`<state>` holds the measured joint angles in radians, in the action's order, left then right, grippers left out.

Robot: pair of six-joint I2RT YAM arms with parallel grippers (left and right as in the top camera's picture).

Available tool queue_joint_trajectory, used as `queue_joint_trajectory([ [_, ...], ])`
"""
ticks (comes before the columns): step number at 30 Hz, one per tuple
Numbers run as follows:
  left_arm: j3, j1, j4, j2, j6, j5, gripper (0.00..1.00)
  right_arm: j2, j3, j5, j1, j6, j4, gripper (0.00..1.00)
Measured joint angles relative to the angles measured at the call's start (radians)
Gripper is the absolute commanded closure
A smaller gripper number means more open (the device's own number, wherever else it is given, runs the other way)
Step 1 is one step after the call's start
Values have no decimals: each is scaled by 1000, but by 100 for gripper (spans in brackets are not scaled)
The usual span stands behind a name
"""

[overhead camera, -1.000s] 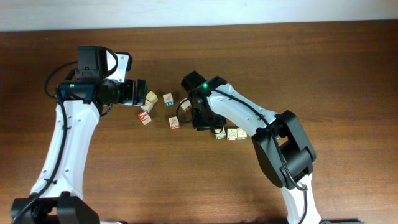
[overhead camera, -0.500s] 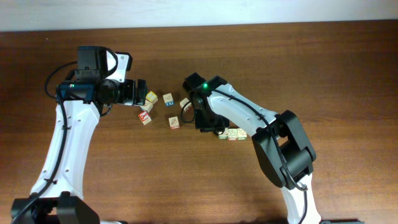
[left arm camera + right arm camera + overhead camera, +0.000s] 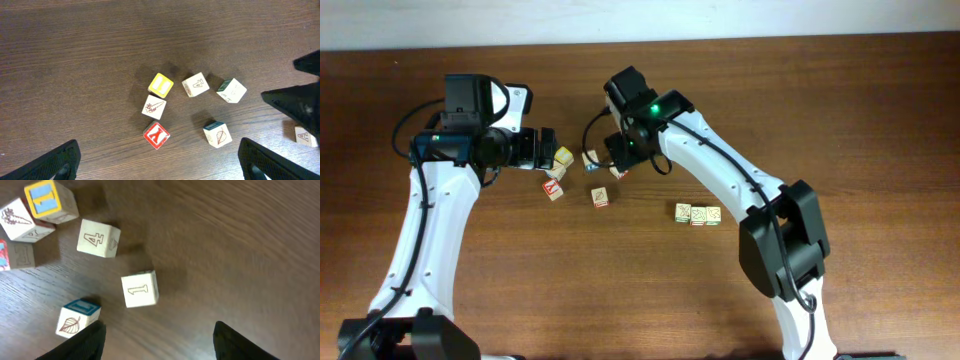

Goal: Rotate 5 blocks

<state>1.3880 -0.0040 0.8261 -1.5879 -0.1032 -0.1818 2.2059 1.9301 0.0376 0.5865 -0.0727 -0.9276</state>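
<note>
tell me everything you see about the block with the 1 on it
The 1 block is a small pale wooden cube. The face turned to the right wrist camera bears a thin brown outlined numeral 1. It sits flat on the dark wood table, turned slightly askew. The 4 block and leaf block stand near it but apart. It lies just ahead of the open right gripper, and only the table touches it.

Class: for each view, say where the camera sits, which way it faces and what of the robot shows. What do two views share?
Overhead: above the table, facing down; left arm and right arm show.
Left wrist: on the left arm, facing down; left gripper at the bottom corners.
Right wrist: on the right arm, facing down; right gripper at the bottom edge.
Shared: both wrist views show the leaf-picture block.
</note>
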Motion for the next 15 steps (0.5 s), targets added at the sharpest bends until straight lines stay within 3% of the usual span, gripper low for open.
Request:
queue_joint_trajectory([
  [7,0,0,0,0,0,0,1,90,0,13,27,132,49,33],
  [11,0,0,0,0,0,0,1,111,0,13,29,139,81,40],
  [15,0,0,0,0,0,0,1,149,0,16,29,143,102,61],
])
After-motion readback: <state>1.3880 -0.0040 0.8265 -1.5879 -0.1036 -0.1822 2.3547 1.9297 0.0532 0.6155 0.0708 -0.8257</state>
